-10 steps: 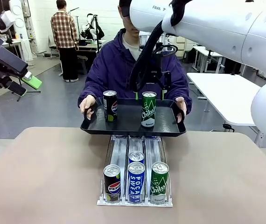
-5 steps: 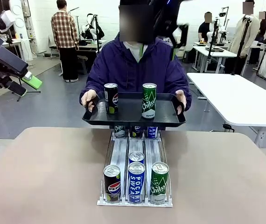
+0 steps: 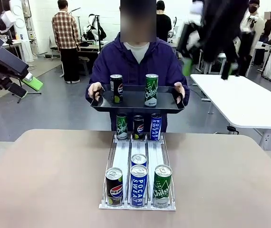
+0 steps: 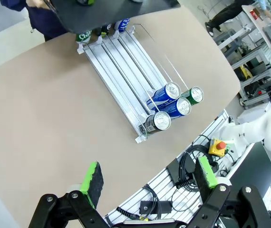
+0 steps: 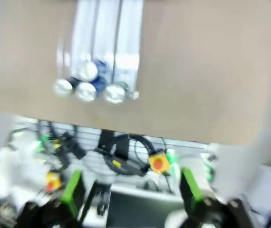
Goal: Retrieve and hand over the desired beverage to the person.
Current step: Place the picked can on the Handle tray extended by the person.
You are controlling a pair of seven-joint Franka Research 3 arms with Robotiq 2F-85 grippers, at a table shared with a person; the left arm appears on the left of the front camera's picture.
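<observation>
Lifted higher than a moment ago, the black tray [image 3: 135, 103] in the person's [image 3: 138, 61] hands carries a Pepsi can [image 3: 116, 89] and a green Chilsung can [image 3: 151, 90], above the can rack [image 3: 138, 164] on the desk [image 3: 50, 180]. Right claw [image 3: 215, 66] has swung up to the right, blurred, jaws apart and empty; left claw [image 4: 147, 183] hangs open, empty.

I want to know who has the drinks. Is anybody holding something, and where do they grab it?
The person holds the black plastic tray by its two end handles, one hand each. Both grippers, left gripper and right gripper, are open and hold nothing.
</observation>
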